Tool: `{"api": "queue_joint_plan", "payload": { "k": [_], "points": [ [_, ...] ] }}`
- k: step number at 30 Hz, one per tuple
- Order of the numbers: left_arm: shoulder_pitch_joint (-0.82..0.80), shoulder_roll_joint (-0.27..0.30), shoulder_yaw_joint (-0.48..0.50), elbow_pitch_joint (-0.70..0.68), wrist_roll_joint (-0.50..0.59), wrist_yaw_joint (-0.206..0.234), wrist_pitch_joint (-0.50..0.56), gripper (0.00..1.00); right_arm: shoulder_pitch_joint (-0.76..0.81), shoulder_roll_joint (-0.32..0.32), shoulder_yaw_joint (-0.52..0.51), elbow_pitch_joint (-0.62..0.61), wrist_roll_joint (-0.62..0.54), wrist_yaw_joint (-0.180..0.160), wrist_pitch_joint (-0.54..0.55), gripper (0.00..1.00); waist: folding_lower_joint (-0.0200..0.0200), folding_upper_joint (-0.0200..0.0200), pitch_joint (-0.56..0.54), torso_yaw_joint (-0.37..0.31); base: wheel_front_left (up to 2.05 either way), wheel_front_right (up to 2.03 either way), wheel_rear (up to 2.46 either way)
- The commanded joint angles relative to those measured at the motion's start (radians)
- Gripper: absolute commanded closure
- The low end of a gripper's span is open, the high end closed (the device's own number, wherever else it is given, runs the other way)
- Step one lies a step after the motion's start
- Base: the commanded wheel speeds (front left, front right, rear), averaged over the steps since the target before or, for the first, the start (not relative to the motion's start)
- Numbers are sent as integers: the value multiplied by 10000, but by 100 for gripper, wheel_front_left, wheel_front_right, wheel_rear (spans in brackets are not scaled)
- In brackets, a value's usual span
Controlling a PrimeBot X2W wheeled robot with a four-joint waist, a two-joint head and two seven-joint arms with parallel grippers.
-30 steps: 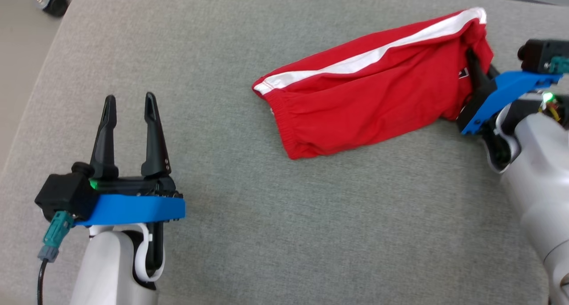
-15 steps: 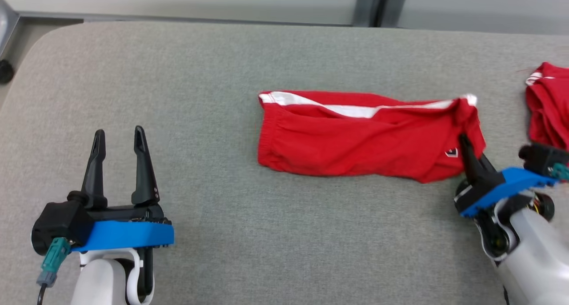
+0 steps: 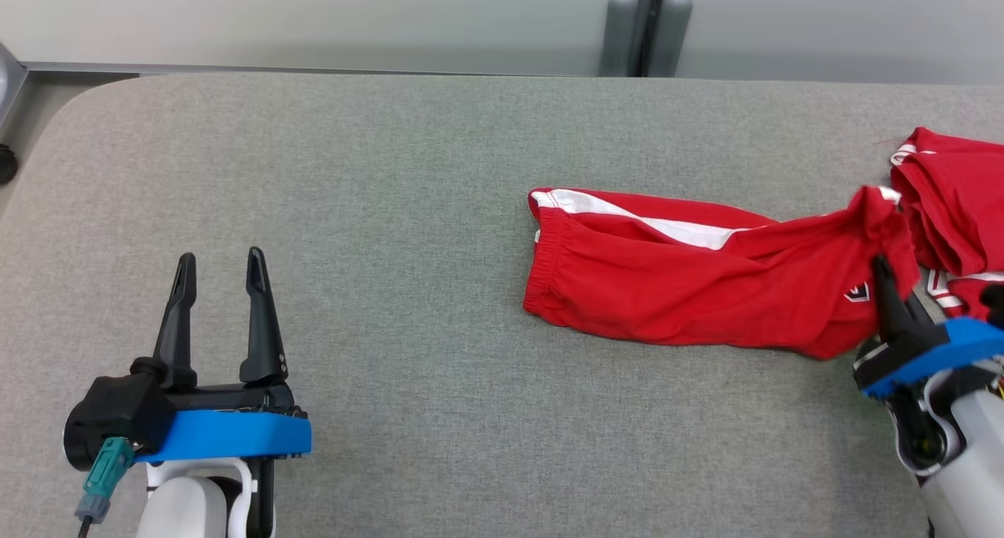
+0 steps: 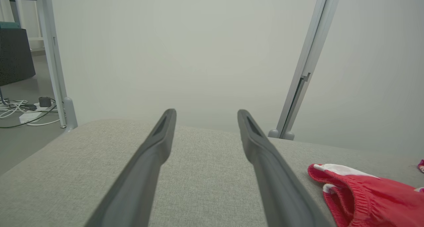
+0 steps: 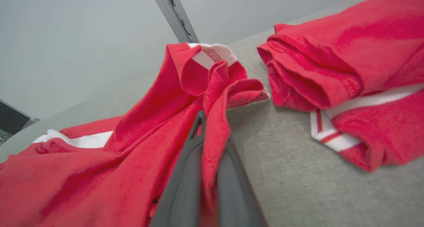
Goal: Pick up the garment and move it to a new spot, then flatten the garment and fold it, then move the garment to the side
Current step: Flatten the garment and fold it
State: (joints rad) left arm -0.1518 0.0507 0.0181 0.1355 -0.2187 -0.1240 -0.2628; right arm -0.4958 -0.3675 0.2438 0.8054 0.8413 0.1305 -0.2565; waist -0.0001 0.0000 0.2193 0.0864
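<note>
The right gripper (image 3: 885,275), pinching one end of the red garment (image 3: 690,295), holds it raised just beside the folded red pile (image 3: 953,201), probably to drag it alongside, while the left gripper (image 3: 220,257) hangs spread and empty, well away from that pile.

The left gripper (image 3: 220,257) has two long black fingers (image 3: 263,318), each tapering to a narrow tip with a slot near the end. Two small screws sit low on one finger. The fingers rise from a black base above a blue plate (image 3: 235,444). A black housing (image 3: 110,424) carries a teal plug (image 3: 106,475) with a grey boot and a dark cable (image 3: 81,527). The forearm (image 3: 184,510) is white. The right gripper (image 3: 880,267) has the same black, blue and white scheme.
</note>
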Motion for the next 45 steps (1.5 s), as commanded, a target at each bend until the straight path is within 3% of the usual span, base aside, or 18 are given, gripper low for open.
{"api": "queue_joint_plan", "payload": {
  "k": [1, 16, 27, 36, 37, 38, 45],
  "points": [
    [42, -4, -12, 10, 6, -34, -27, 0, -313, 75, 5, -123, -104, 5, -9, 100, 1, 0, -16, 24, 0, 0, 0],
    [2, -6, -392, 190, -156, -56, -27, 0, -1725, 1333, 666, -1241, -1454, 5, 793, 100, 1, 0, -164, 694, 0, 0, 0],
    [-58, -6, -615, 214, -270, -41, -27, 0, -1270, 2381, 1507, -816, -2240, 4, 1119, 100, 1, 0, -5, 1227, 0, 0, 0],
    [-171, -6, -683, 184, -343, 39, -27, 0, -950, 2826, 2307, -430, -2393, 5, 903, 100, 1, 0, 179, 1327, 0, 0, 0],
    [-179, -6, -689, 181, -349, 55, -27, 0, -945, 2844, 2378, -445, -2427, 5, 804, 70, 1, 0, 196, 1316, 0, 0, 0],
    [-194, -6, -694, 181, -350, 73, -27, 0, -942, 2875, 2494, -483, -2435, 5, 737, 0, 1, 0, 211, 1299, 0, 0, 0],
    [-201, -6, -660, 231, -263, 95, -27, 0, -874, 2384, 2818, -1301, -2765, 4, 89, 0, 1, 0, 124, 1109, 0, 0, 0]
  ]
}}
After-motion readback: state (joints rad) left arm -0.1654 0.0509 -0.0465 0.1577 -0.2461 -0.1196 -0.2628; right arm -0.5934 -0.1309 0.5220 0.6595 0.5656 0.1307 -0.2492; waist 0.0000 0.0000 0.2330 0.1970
